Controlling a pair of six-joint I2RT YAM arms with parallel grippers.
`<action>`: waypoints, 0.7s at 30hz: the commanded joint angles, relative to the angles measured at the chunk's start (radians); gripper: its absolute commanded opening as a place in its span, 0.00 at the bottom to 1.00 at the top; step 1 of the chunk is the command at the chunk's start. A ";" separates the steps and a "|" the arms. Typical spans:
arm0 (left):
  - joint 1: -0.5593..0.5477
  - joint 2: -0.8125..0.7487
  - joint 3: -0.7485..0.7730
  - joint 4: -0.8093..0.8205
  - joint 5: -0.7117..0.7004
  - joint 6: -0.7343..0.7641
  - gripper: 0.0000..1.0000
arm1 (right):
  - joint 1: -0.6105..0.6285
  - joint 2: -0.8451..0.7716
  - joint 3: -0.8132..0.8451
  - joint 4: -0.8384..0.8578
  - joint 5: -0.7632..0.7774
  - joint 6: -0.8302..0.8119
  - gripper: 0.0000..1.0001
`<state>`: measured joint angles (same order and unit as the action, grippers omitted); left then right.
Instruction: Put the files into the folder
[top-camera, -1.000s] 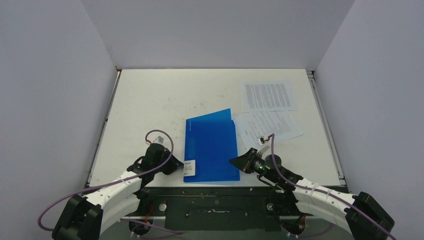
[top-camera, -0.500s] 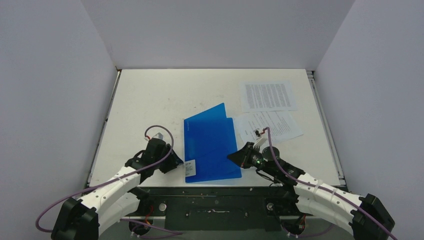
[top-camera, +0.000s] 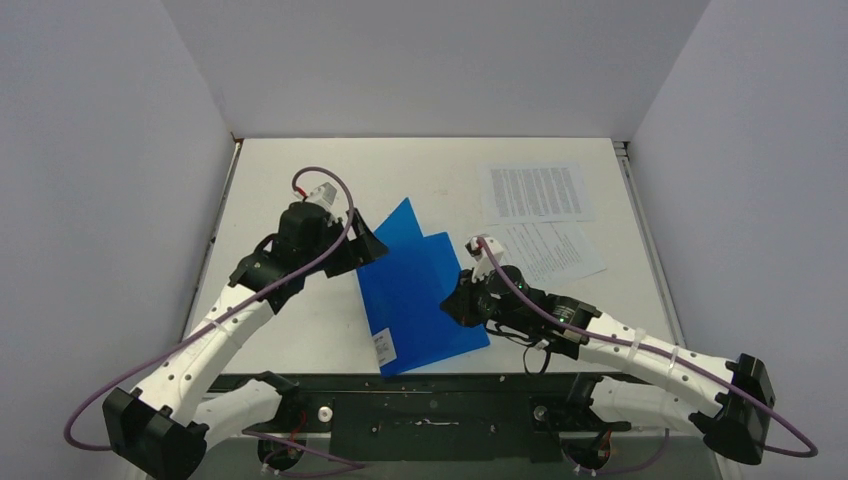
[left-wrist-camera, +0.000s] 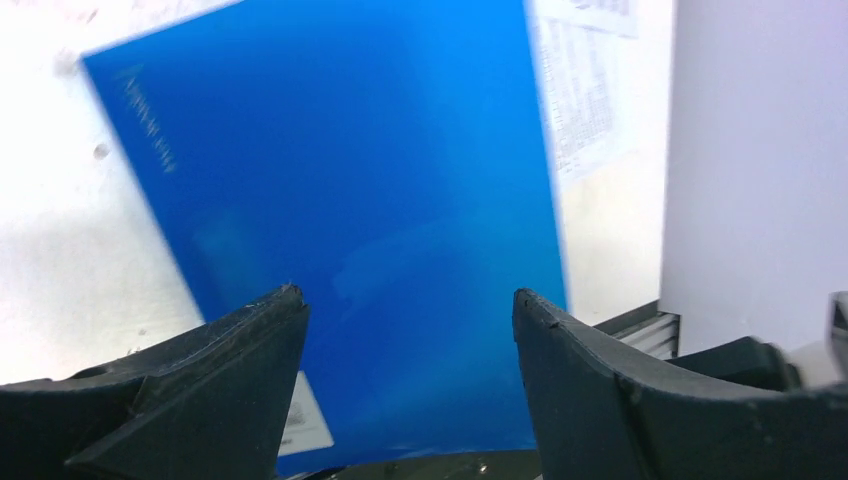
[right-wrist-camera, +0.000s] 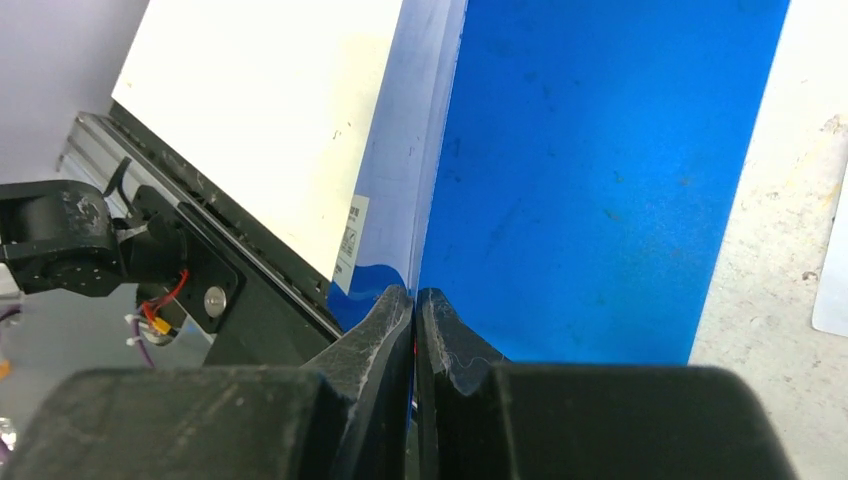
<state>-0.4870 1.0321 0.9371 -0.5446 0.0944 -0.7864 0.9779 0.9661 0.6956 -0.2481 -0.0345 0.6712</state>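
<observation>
Blue folder (top-camera: 420, 295) lies skewed, cover raised — two printed files (top-camera: 537, 192) alongside.

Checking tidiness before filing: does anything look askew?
Yes: the folder lies skewed, its cover pinched ajar by the right fingers. The nearer sheet is tilted too; the farther sheet sits square.

From the top view the print on the far sheet (top-camera: 537, 192), the nearer sheet (top-camera: 555, 250) and the folder's (top-camera: 415, 300) little label (top-camera: 384, 347) is way too small to read. The right tool (top-camera: 462, 303) and its wrist cover the nearer sheet's left corner. In the left wrist view the folder's bottom edge shows between the left tool's fingers.
</observation>
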 joint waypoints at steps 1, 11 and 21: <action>0.007 0.039 0.148 -0.012 0.053 0.048 0.74 | 0.072 0.055 0.141 -0.117 0.152 -0.076 0.05; 0.006 0.147 0.257 0.006 0.135 0.049 0.75 | 0.301 0.251 0.426 -0.342 0.452 -0.125 0.05; 0.006 0.127 0.243 -0.068 0.130 0.108 0.75 | 0.505 0.476 0.684 -0.514 0.753 -0.122 0.05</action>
<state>-0.4843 1.1912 1.1458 -0.5797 0.2138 -0.7273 1.4200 1.3724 1.2682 -0.6781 0.5293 0.5671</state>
